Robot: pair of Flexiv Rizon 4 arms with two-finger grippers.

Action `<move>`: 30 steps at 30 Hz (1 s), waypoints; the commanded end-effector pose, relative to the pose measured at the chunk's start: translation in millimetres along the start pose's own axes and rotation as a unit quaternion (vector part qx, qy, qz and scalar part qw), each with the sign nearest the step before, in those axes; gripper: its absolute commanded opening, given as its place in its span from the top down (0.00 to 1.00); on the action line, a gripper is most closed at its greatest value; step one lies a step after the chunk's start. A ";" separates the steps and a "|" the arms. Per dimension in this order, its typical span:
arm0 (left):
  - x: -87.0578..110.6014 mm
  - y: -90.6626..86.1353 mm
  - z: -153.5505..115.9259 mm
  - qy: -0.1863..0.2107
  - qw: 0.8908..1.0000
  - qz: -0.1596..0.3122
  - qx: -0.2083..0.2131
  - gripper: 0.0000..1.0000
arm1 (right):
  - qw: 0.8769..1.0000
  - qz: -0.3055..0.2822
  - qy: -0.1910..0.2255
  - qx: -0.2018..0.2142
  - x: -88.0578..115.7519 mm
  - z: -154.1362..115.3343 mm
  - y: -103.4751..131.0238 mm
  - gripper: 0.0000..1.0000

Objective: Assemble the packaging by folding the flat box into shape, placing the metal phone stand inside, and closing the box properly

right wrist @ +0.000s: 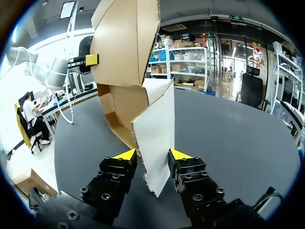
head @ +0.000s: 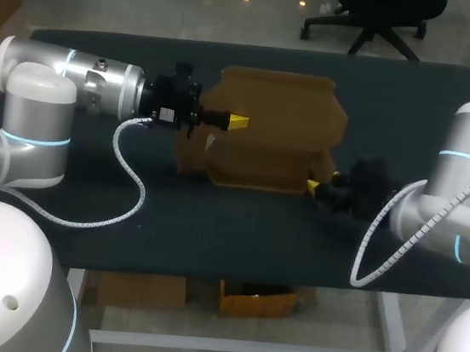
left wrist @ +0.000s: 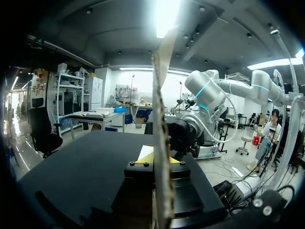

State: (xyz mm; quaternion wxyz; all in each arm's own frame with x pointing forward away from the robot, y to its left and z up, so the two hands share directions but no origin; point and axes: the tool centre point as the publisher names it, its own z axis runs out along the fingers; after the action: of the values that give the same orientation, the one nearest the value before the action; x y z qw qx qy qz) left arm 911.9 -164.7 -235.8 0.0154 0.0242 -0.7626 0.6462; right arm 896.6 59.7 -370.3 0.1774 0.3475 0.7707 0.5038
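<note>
Left hand (head: 236, 122) level, apparently gripping box (head: 281, 117).

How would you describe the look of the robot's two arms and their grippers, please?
The left arm and right arm are rounded silver-white tubes with thin light-blue rings at the joints. A white coiled cable loops along each towards the wrist. The left gripper and right gripper are black, blocky, screw-studded, each with two fingers ending in bright yellow wedge tips.

Dim overall, harsh glare from overhead
</note>
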 end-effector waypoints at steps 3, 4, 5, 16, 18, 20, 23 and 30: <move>-0.3 2.9 -0.3 0.001 1.000 0.000 0.000 1.00 | 0.999 0.006 -0.045 -0.002 9.5 4.6 -3.6 0.60; -0.3 2.9 -0.3 0.001 1.000 0.000 0.000 1.00 | 0.999 0.009 -0.047 -0.003 10.1 4.5 -4.1 0.60; -0.3 2.9 -0.3 0.001 1.000 0.000 0.000 1.00 | 0.999 0.011 -0.049 -0.004 10.7 4.1 -4.7 0.60; -0.3 2.9 -0.3 0.001 1.000 0.000 0.000 1.00 | 0.998 0.018 -0.059 -0.011 22.0 4.0 -2.9 0.59; -0.3 2.9 -0.3 0.001 1.000 0.000 0.000 1.00 | 0.998 0.018 -0.061 -0.011 23.8 4.0 -3.1 0.59; -0.3 2.9 -0.3 0.001 1.000 0.000 0.000 1.00 | 0.998 0.020 -0.063 -0.011 24.9 3.9 -3.6 0.60; -0.3 2.9 -0.3 0.001 1.000 0.000 0.000 1.00 | 0.998 0.023 -0.064 -0.012 27.5 3.9 -4.8 0.60; -0.3 2.9 -0.3 0.001 1.000 0.000 0.000 1.00 | 0.998 0.029 -0.062 -0.014 32.4 5.5 -6.5 0.59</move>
State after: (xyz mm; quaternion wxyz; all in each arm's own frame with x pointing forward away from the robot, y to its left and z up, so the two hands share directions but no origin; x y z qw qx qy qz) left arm 911.8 -164.6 -235.8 0.0154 0.0241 -0.7626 0.6462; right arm 876.3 80.3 -373.4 0.1876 0.3815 0.7503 0.5063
